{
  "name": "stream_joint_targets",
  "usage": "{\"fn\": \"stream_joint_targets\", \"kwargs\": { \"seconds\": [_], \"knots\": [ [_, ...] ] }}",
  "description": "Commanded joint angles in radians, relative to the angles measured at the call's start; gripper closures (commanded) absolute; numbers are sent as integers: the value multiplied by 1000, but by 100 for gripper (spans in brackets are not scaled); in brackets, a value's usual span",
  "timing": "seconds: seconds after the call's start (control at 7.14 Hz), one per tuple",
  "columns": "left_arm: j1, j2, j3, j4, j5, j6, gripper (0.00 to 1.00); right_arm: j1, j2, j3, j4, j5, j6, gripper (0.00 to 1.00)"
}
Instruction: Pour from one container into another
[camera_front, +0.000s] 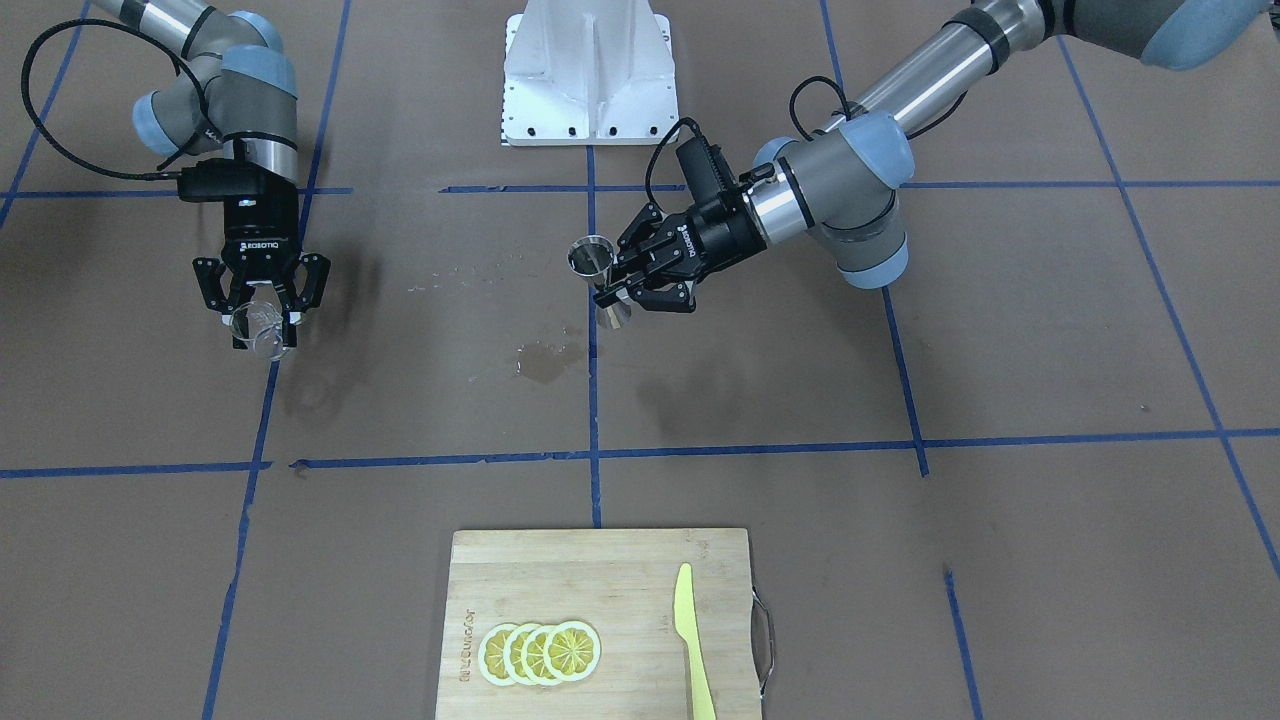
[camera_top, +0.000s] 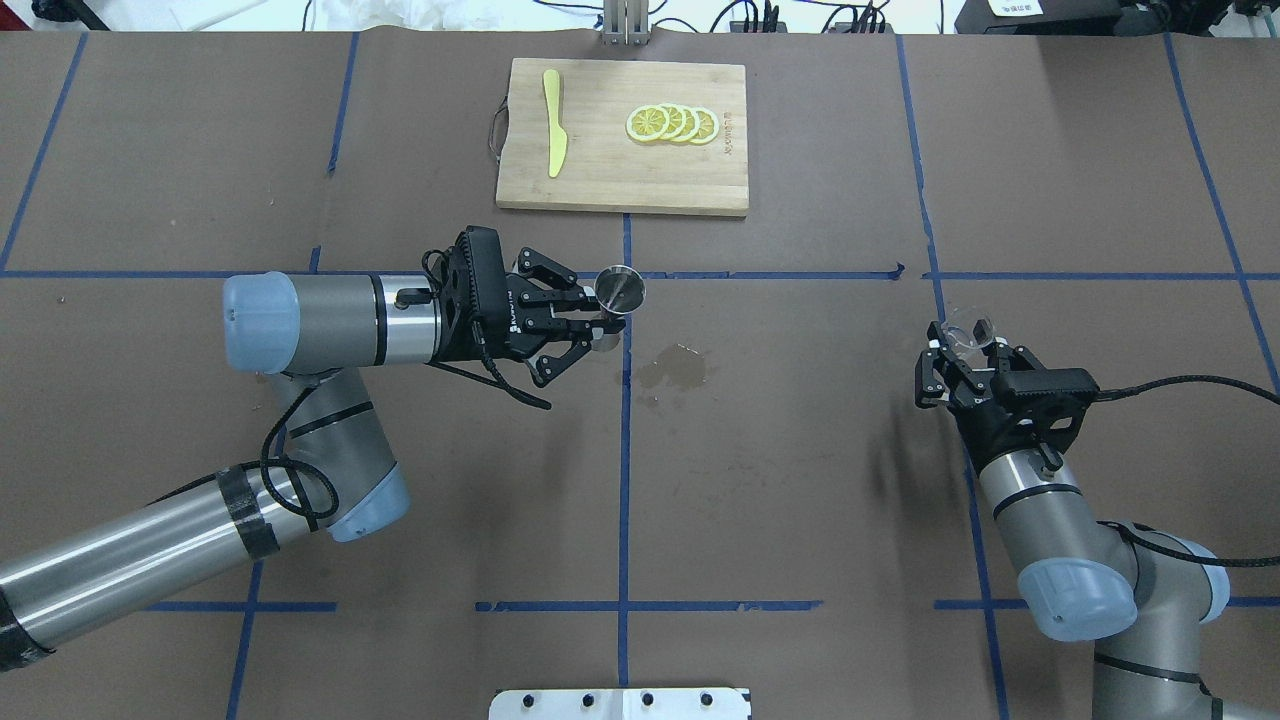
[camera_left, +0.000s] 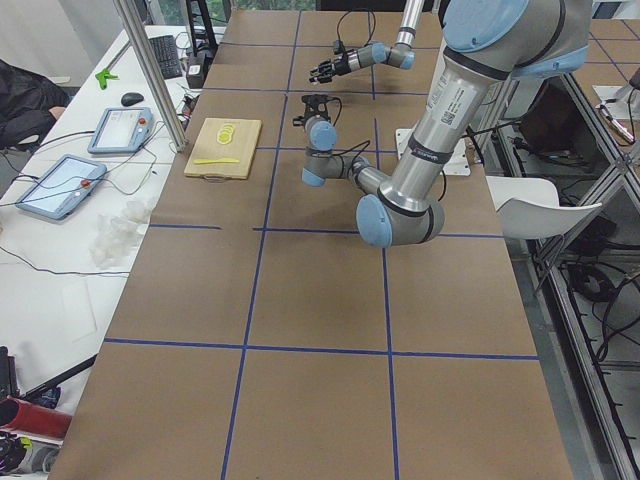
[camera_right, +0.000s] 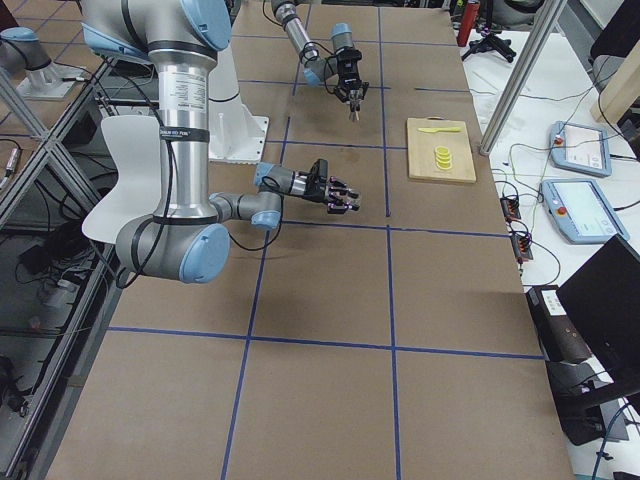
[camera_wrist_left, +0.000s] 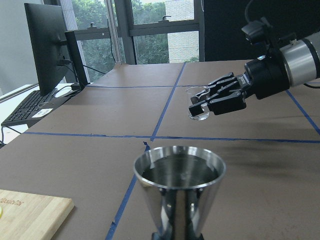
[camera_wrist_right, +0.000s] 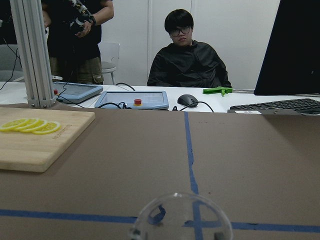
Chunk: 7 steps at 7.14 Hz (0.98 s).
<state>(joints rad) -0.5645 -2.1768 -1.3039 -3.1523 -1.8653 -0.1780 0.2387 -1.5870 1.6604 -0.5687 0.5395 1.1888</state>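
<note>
Cup (camera_top: 966, 334) and jigger (camera_front: 592, 257) aloft, well apart
Right claw (camera_front: 266, 315) grips the cup clear of the worktop (camera_front: 1000, 350); left claw (camera_front: 625, 297) clamps the jigger at its waist, mouth up to receive. Cup may be empty; clear glass makes that hard to judge.

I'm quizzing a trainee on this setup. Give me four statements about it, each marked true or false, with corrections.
1. The left tool is shut on the steel jigger. True.
2. The glass cup stands on the cutting board. False: the right tool holds it, far from the cutting board.
3. Lemon slices lie on the cutting board. True.
4. The yellow knife lies on the bare table. False: it lies on the cutting board, apart from the slices.
</note>
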Motion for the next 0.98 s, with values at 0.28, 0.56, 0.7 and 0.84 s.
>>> {"fn": "stream_joint_targets", "kwargs": {
  "seconds": [0.28,0.56,0.7,0.84],
  "knots": [
    [0,2,0,0,0,0,100,-30,-1,-60,7,-39,41,100],
    [0,2,0,0,0,0,100,-32,-1,-73,7,-39,54,100],
    [0,2,0,0,0,0,100,-32,-2,-74,6,-38,54,100],
    [0,2,0,0,0,0,100,-32,-5,-77,6,-38,73,100]
  ]
}}
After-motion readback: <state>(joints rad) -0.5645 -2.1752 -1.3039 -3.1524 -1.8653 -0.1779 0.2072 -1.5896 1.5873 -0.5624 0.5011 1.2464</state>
